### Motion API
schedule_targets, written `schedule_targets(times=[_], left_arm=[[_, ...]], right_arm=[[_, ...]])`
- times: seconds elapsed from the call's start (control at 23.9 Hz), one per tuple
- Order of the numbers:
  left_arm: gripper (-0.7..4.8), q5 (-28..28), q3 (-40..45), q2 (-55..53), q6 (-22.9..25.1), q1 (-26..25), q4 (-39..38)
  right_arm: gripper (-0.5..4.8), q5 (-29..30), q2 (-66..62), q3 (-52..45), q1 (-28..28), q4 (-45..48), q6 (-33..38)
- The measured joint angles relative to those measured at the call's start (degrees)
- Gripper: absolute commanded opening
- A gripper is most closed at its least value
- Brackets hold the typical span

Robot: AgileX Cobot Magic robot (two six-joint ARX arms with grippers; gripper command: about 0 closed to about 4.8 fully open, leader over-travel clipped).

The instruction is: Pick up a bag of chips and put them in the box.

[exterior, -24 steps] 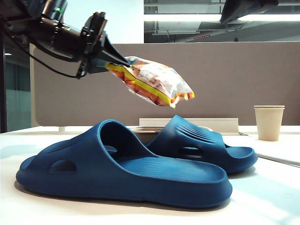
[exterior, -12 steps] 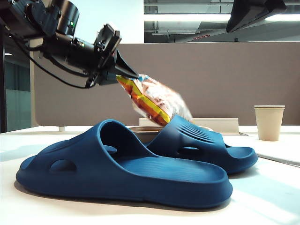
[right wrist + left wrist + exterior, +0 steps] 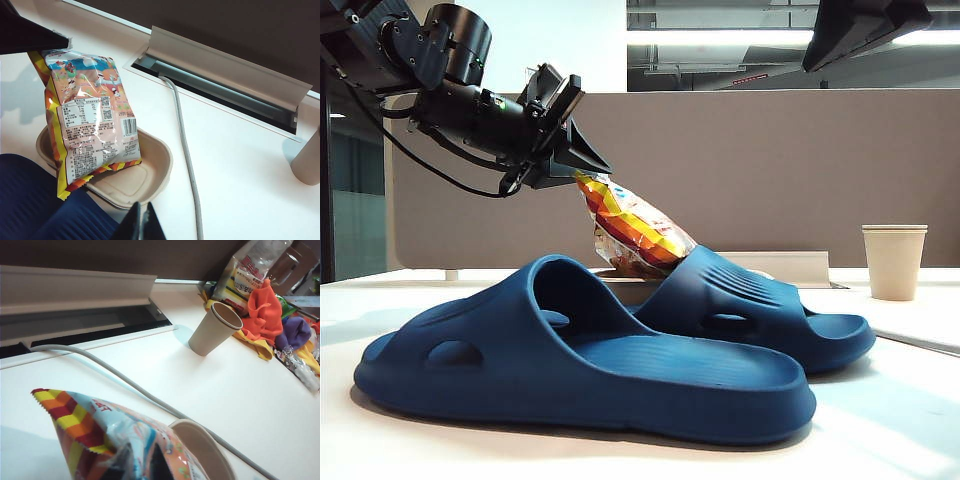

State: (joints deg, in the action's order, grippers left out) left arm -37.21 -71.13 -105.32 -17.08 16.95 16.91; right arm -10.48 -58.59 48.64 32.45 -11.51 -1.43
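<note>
Lowered since a second ago: left pincer (image 3: 588,165) has swung the bag of chips (image 3: 632,232) from level in mid-air to hanging steeply down behind the blue slippers (image 3: 620,350), jaws pressed tight on the bag's top seam. Right wrist view puts the bag's bottom edge just over, maybe touching, the box (image 3: 155,165), a shallow beige pulp tray with rounded corners and a soft lip, sitting on the white tabletop (image 3: 240,165) right behind a slipper. Right pincer (image 3: 140,222) shows only dark fingertips pressed close together, empty, held high, off to the right of the tray. Risks, as a guess: the bag is longer than the tray is deep, so a release now could let it flop over the rim onto the slipper or tabletop; slick crinkly foil held by one thin seam could slip out early; the puffy air-filled body may bounce or roll off the low wall. Grey cable (image 3: 182,135) runs beside the tray and could snag a drifting corner. Paper cup (image 3: 894,261), matte and tapered, stands well apart, low risk.
</note>
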Motion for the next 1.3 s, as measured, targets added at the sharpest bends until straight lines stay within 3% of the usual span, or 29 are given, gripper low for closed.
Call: schedule_targets(times=[0.42,0.88,1.01,1.17,1.3], left_arm=[[0.48,0.37,-0.04,-0.5,-0.59,-0.02,-7.85],[0.55,0.35,0.02,-3.02,1.92,-0.02,-15.67],[0.63,0.31,0.02,-3.02,2.01,0.0,-15.65],[1.26,-0.92,0.0,-3.02,1.99,0.0,-15.65],[1.31,-2.21,0.0,-2.99,2.01,0.0,-15.63]], right_arm=[[0.18,0.04,-0.28,-0.02,0.0,-0.02,0.0],[0.18,0.04,-0.28,-0.24,0.0,-1.36,0.0],[0.18,0.04,-0.28,-0.24,0.0,-1.36,0.0],[0.18,0.04,-0.28,-0.24,0.0,-1.51,0.0],[0.18,0.04,-0.33,-0.22,0.0,-1.66,0.0]])
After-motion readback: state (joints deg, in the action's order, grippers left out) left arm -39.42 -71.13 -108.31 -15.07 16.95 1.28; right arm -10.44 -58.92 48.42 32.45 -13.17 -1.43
